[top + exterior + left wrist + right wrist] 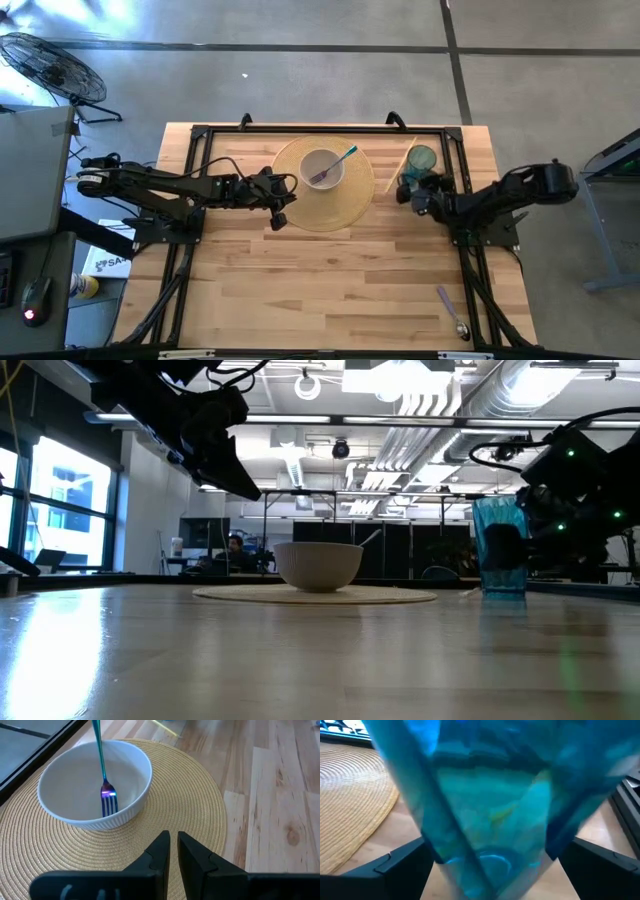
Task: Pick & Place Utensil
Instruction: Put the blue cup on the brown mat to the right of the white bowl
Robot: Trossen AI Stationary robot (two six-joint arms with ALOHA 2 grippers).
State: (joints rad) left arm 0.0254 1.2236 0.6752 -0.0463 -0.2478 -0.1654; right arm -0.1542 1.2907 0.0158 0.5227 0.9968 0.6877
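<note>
there's a black floor fan (52, 65) on the grey concrete off the far left corner of the light wooden table (330, 290), plus a person's head (234, 543) way back in the room

Bright, even daylight fills the high view, with pale glare on the concrete floor (300, 75) along the top of the frame. In the low view, ceiling lamps (307, 382) and left-side windows (60, 510) backlight the dark arms into silhouettes. The blue cup (485, 795) fills the right wrist view, heavily blurred.
</note>
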